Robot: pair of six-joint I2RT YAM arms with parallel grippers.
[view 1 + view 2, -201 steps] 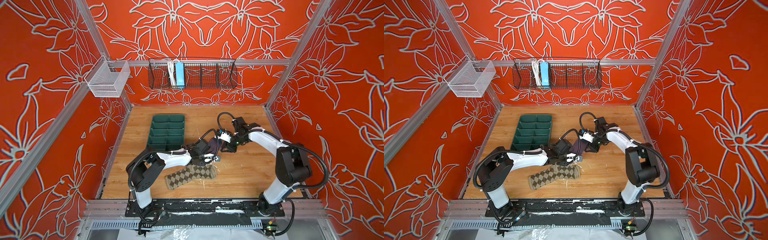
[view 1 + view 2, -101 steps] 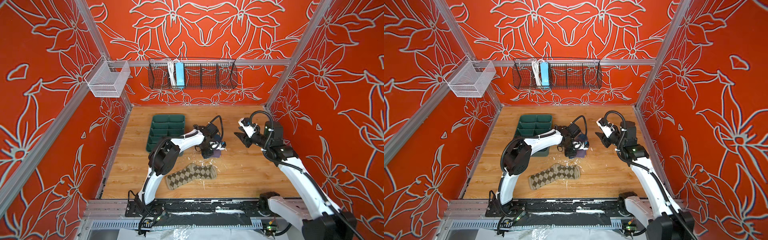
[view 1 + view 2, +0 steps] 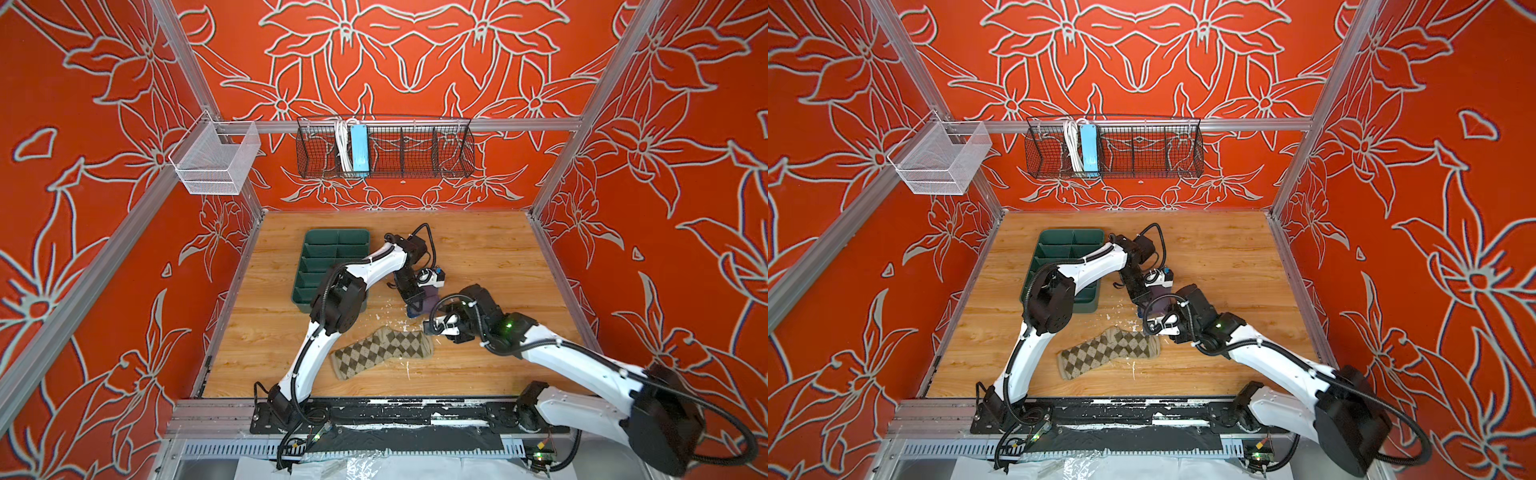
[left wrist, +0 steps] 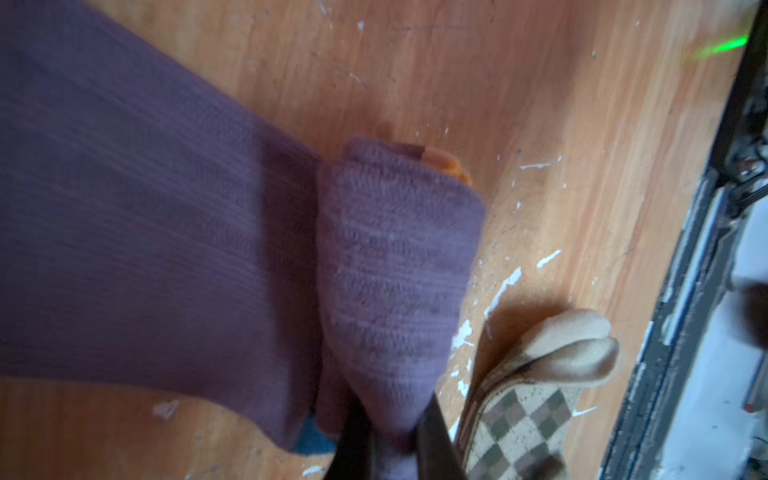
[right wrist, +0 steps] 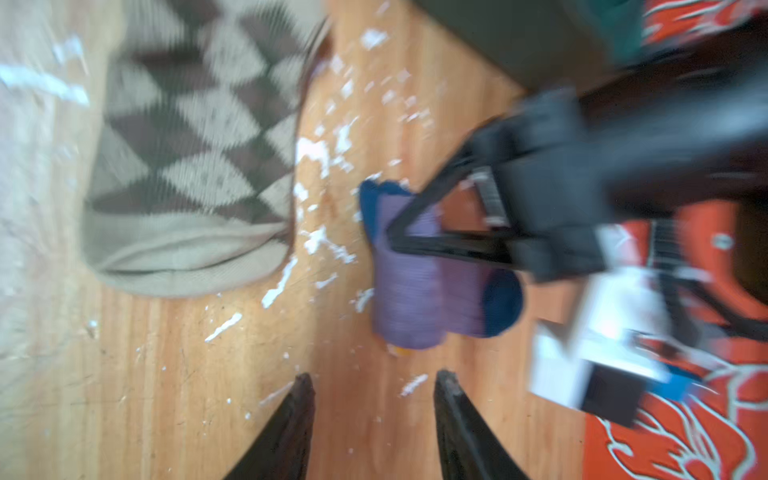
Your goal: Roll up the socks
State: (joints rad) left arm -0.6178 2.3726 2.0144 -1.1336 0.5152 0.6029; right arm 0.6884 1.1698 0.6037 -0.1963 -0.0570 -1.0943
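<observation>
The tray (image 3: 324, 249) is dark green plastic with a dull sheen. The tabletop (image 3: 490, 257) under it is smooth wood-grain board, faintly satin, flecked with white chips. In front of the tray, the argyle sock (image 3: 382, 353) is fine matt knit cloth. The purple sock (image 4: 395, 266) near the tray is ribbed knit, matt and slightly fuzzy. Behind the tray, the wire basket (image 3: 415, 149) is black metal.

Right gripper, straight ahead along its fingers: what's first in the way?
Probably the purple sock, pinched by the left gripper: it sits dead ahead of the right gripper, bare table between. Height unclear from this blurred view; it could pass over.
</observation>
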